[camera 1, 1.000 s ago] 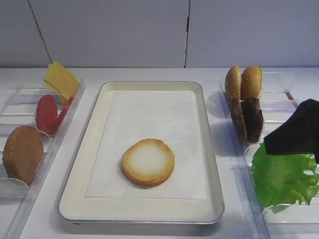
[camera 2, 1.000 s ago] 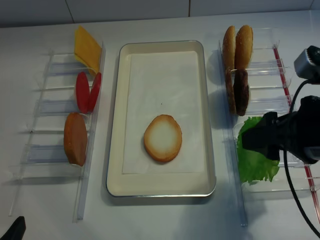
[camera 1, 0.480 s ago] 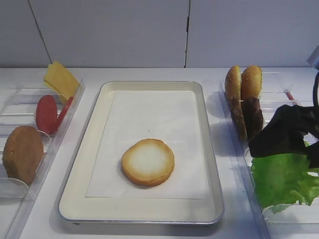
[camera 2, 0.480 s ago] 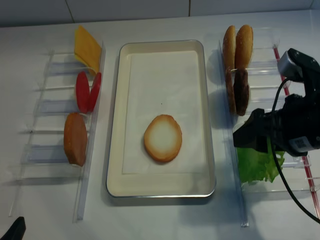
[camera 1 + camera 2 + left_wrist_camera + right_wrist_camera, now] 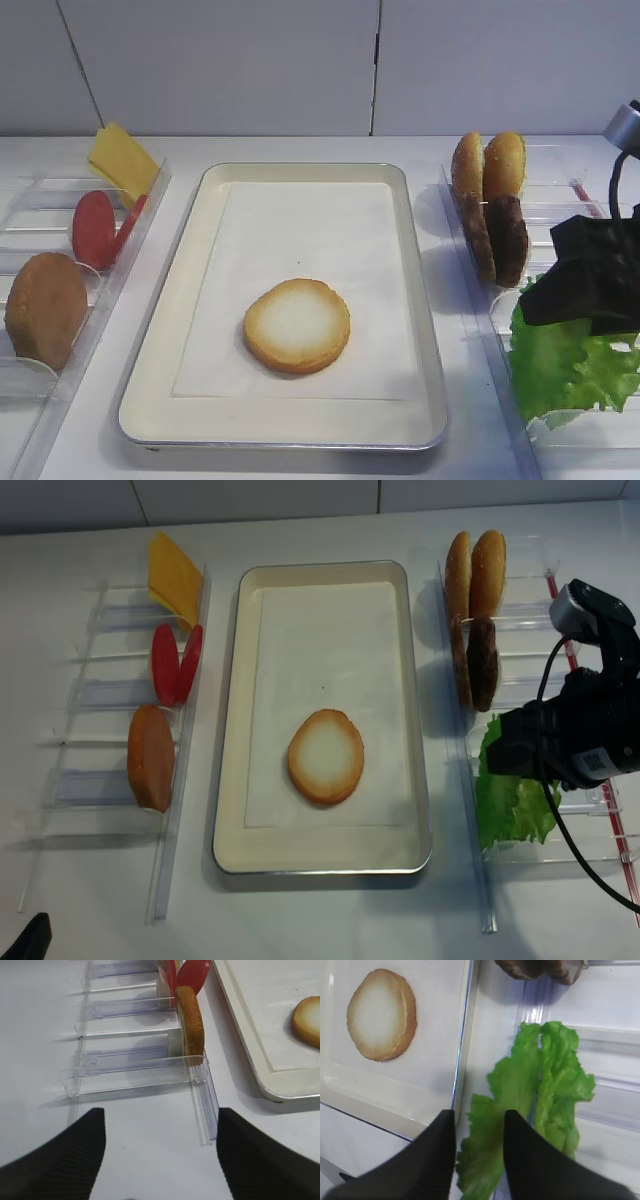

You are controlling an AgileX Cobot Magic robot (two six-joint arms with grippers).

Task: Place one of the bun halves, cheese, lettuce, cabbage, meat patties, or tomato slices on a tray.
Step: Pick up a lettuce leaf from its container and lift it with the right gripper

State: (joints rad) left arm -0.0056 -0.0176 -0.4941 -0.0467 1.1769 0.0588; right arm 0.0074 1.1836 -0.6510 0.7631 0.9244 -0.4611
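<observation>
1. Right gripper [image 5: 479, 1152] is down over the lettuce [image 5: 540, 1105] in the right-hand bin. Its jaws stand narrowly apart astride a leaf edge, likely pinching it, though contact is hard to confirm.
2. The tray [image 5: 190, 310] holds one bun half [image 5: 297, 325], cut face up, ready for layering.
3. Wrist view shows the leaf folded between the fingers; overhead views hide that under the arm.
4. Left gripper [image 5: 160, 1155] is parked wide apart, empty, by the left rack.

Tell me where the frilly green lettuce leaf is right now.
The frilly green lettuce leaf lies in the clear plastic bin right of the cream metal-rimmed tray, just in front of the dark brown patties, under the right gripper.
</observation>
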